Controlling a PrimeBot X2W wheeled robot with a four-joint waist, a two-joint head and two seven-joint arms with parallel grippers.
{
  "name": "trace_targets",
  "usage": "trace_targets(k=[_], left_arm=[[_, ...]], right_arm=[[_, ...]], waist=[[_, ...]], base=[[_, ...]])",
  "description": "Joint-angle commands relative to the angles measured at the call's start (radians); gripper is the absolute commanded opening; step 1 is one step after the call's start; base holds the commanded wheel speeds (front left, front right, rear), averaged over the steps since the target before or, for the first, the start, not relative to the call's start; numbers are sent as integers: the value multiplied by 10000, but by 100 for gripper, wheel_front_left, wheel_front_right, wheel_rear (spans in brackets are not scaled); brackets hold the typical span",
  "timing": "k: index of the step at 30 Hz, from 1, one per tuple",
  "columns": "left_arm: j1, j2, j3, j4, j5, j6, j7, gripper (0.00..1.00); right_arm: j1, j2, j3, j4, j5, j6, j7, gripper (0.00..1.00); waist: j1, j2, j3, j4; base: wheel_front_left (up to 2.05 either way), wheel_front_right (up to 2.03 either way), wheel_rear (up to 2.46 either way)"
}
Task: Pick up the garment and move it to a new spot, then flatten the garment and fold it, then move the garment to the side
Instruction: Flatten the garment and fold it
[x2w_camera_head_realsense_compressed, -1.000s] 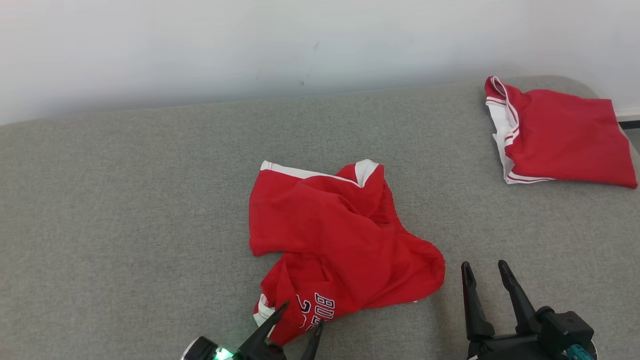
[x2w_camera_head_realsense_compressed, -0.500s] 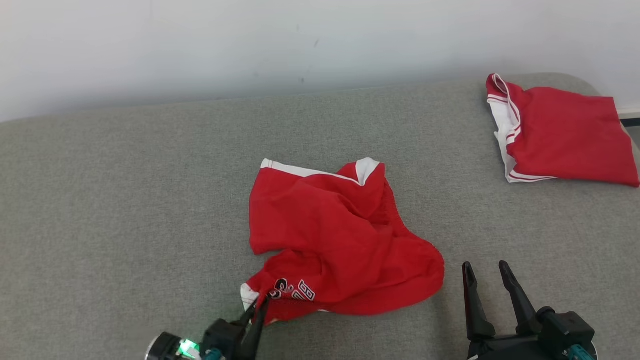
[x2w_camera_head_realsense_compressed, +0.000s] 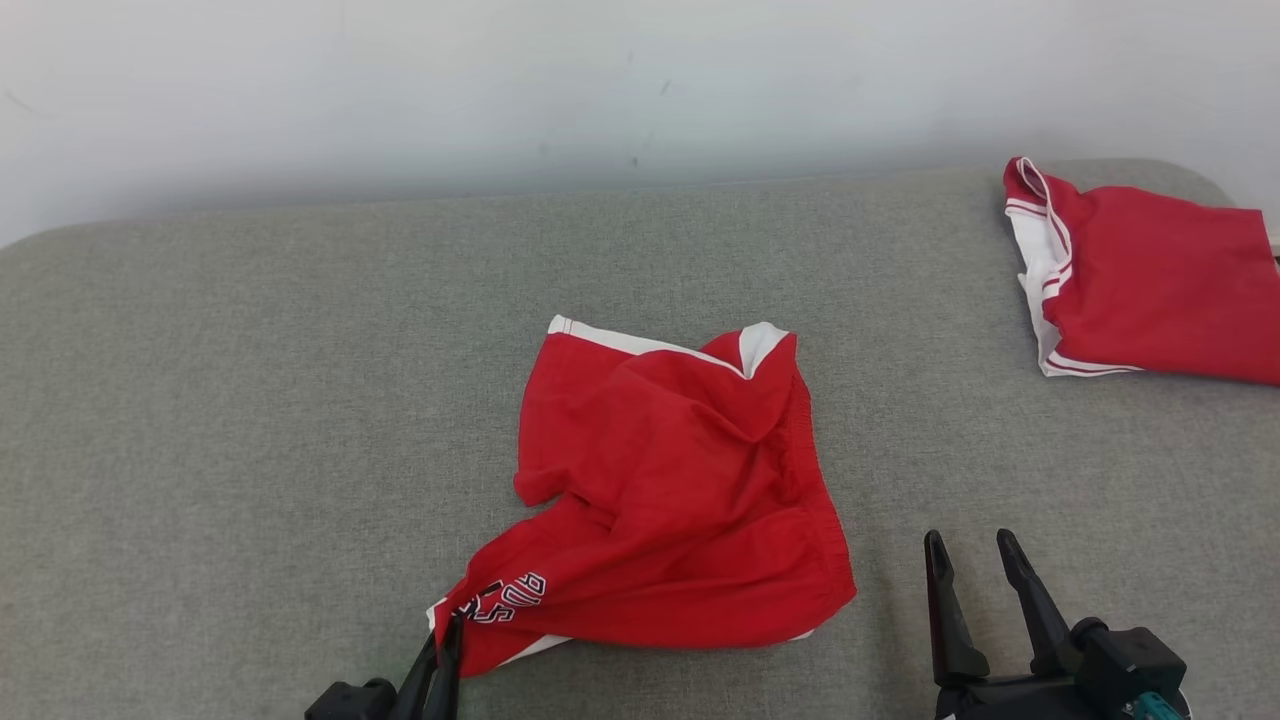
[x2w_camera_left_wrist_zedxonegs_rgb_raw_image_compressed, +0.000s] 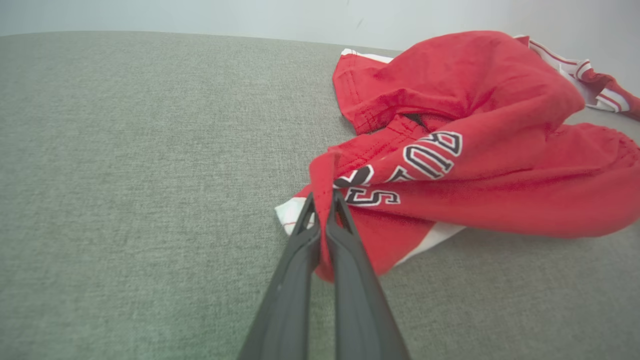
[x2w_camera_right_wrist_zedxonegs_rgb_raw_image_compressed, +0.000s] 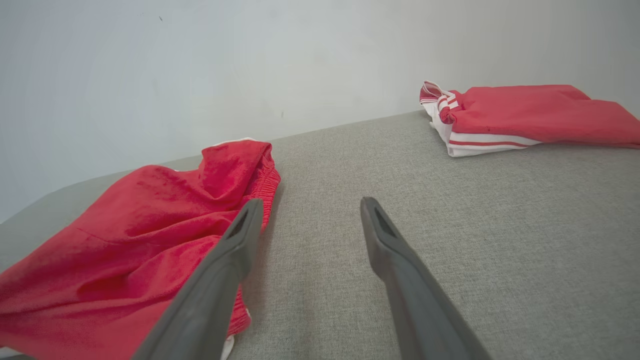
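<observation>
I'm looking at a wide grey upholstered surface (x2w_camera_head_realsense_compressed: 250, 400) running back to a pale wall (x2w_camera_head_realsense_compressed: 400, 80). The crumpled red garment (x2w_camera_head_realsense_compressed: 680, 480) lies near its middle, with white trim at the far edge and lettering on the near left corner, and a folded red garment (x2w_camera_head_realsense_compressed: 1160, 290) rests well apart at the far right. My left gripper (x2w_camera_head_realsense_compressed: 447, 630) has its fingers pinched together on that lettered near corner of the crumpled red garment, while my right gripper (x2w_camera_head_realsense_compressed: 967, 538) sits just right of its elastic edge, fingers spread apart over bare upholstery
</observation>
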Motion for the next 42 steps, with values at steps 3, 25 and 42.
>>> trace_targets(k=[3, 25, 42], left_arm=[[179, -81, 93, -162, 23, -28, -30, 31], [805, -220, 1225, -2088, -702, 316, -30, 100], [762, -220, 823, -2150, -224, 506, -30, 100]], right_arm=[[25, 27, 28, 76, 73, -28, 2, 100], [-1226, -1250, 1766, 2811, 1006, -28, 5, 100], [-3364, -2091, 3435, 4122, 2627, -28, 119, 0]], waist=[[-1, 0, -11, 86], [-1, 0, -468, 1131], [-1, 0, -223, 1610]], base=[[0, 0, 0], [0, 0, 0], [0, 0, 0]])
